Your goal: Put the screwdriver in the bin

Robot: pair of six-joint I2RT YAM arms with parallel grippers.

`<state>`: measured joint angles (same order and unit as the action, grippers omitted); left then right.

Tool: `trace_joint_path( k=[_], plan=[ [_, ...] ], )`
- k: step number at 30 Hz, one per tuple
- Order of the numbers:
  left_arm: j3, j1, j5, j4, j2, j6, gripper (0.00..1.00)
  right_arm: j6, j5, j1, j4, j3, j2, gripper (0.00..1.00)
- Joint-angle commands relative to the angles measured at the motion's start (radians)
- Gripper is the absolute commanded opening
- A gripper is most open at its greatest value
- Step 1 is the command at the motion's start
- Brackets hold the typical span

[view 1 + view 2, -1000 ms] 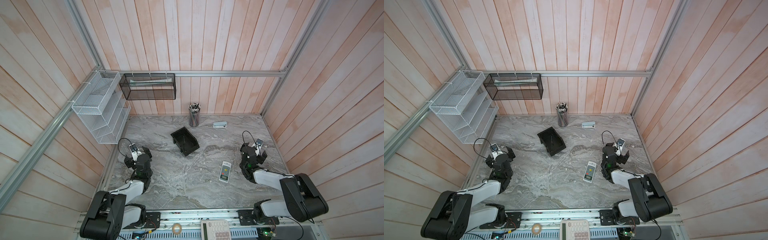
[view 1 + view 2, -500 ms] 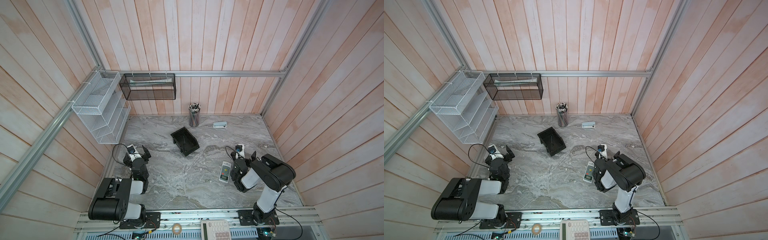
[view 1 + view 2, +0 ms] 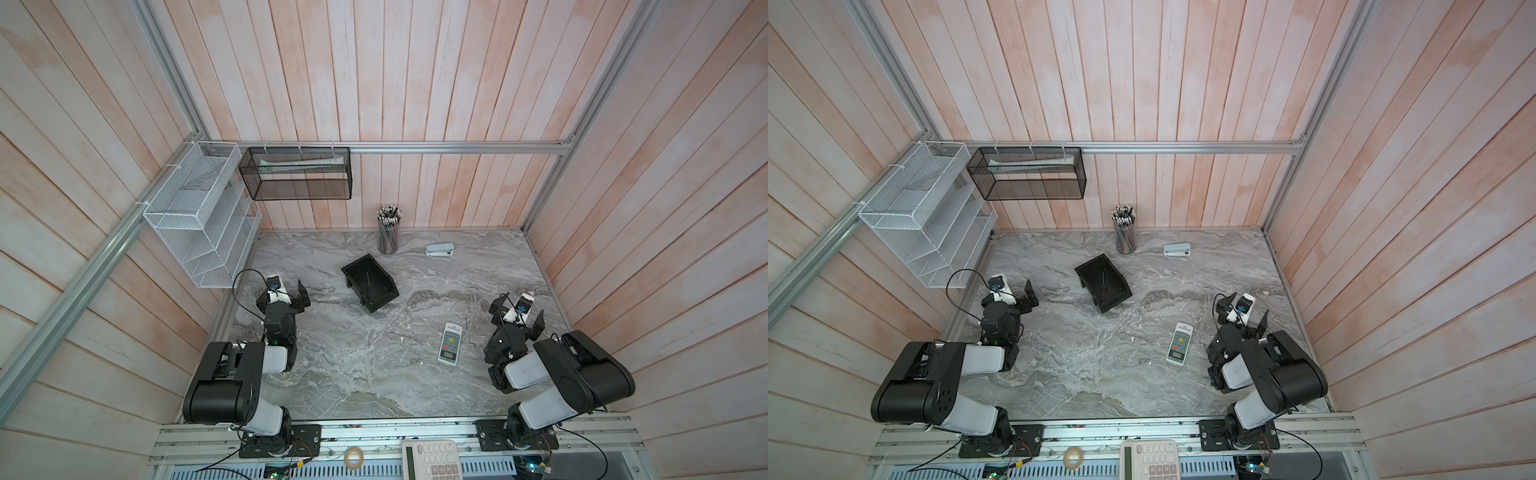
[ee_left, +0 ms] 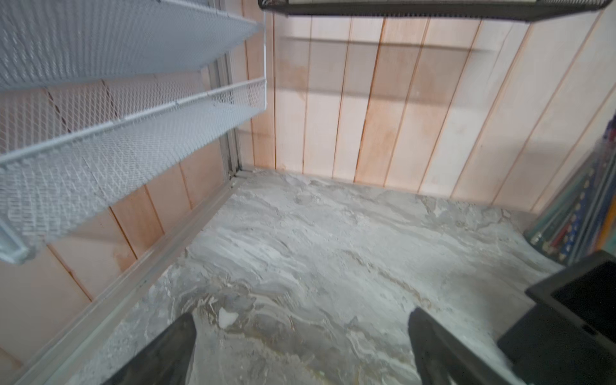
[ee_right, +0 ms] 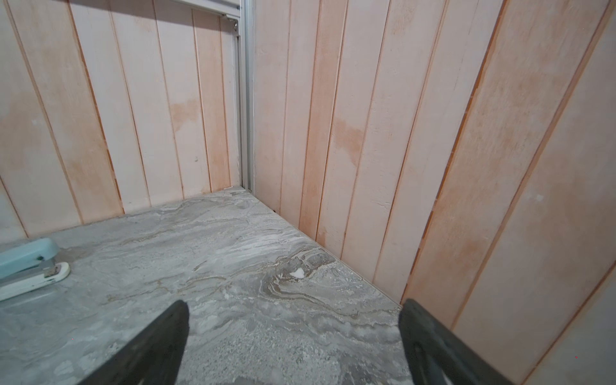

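Left pincer (image 3: 285,296) is wide open and holds nothing. It sits low over the desk (image 3: 374,374) near the left wall, and the left wrist view shows bare desk between its fingers (image 4: 180,346). Right pincer (image 3: 518,312) is also wide open and empty, near the right wall, just beside the remote (image 3: 450,344). Bin (image 3: 1088,272) stands mid-desk, turned at an angle, well apart from both pincers. Screwdriver (image 3: 1103,281) lies inside the bin: its thin shaft is visible, but the handle is hard to make out against the black. Stapler (image 3: 439,249) and pencil cup (image 3: 388,239) are by the back wall.
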<state>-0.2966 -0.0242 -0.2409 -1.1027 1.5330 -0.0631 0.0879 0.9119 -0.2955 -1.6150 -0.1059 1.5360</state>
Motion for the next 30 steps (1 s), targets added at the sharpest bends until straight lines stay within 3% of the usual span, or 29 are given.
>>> trace_joint_path(
  k=[1,3,5,10,13,14,16,17,19,20,30],
  plan=[
    [0.014,0.006,0.053,0.01,-0.001,0.014,1.0,-0.051,-0.096,0.019,0.046,-0.008,-0.018,1.0],
    [0.034,0.005,0.044,-0.09,0.031,0.023,1.0,-0.035,-0.154,0.021,0.047,-0.001,-0.019,0.99],
    [0.021,0.004,0.047,-0.017,0.004,0.02,1.0,-0.004,-0.225,0.022,0.019,0.006,-0.008,0.99],
    [0.022,0.004,0.044,-0.028,0.007,0.021,1.0,-0.023,-0.326,0.053,0.032,0.018,-0.02,0.99],
    [0.023,0.001,0.04,-0.034,0.009,0.024,1.0,-0.092,-0.513,0.151,0.053,0.022,0.008,0.99],
    [0.026,-0.001,0.037,-0.04,0.011,0.026,1.0,-0.075,-0.498,0.161,-0.002,0.0,0.058,0.98],
    [0.027,-0.002,0.036,-0.039,0.009,0.027,1.0,-0.122,-0.549,0.18,0.224,-0.055,-0.003,0.98],
    [0.027,-0.005,0.032,-0.042,0.012,0.029,1.0,-0.101,-0.559,0.188,0.152,-0.054,0.033,0.98],
    [0.028,-0.006,0.032,-0.041,0.009,0.028,1.0,-0.142,-0.566,0.201,0.296,-0.1,0.005,0.98],
    [0.026,-0.006,0.031,-0.04,0.011,0.028,1.0,-0.132,-0.579,0.21,0.238,-0.086,0.022,0.98],
    [0.028,-0.006,0.031,-0.043,0.012,0.03,1.0,-0.143,-0.583,0.217,0.27,-0.094,0.013,0.98]
  ],
)
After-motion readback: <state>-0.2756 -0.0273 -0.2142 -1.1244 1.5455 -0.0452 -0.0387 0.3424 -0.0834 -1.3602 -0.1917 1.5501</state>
